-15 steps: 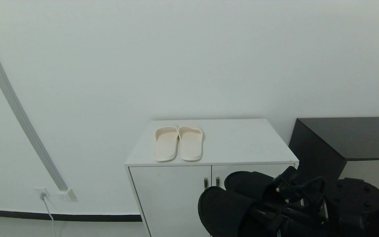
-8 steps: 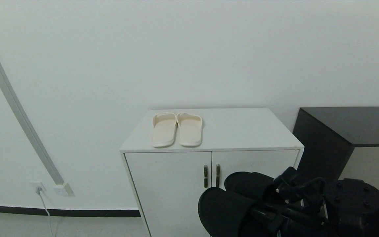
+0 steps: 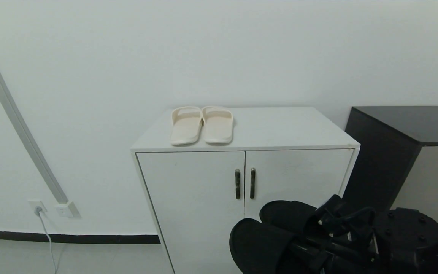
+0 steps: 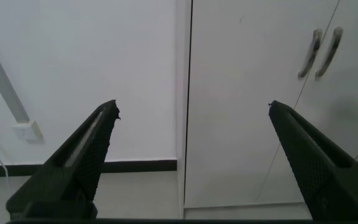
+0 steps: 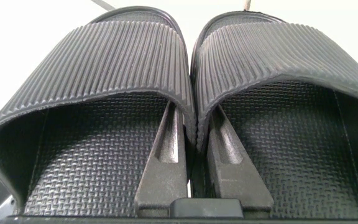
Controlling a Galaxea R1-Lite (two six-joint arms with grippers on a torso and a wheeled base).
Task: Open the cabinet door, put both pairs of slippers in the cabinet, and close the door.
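Currently right end effector (image 5: 194,124) pinches black slippers (image 3: 264,243) by adjoining straps; light, soft, probably grippy; left end effector (image 4: 191,109) spread wide.

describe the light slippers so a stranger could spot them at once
Against the wall stands a white two-door cabinet. On its top, toward the left, a pair of slippers lies side by side. They are cream, unlike the black pair held in the right hand.
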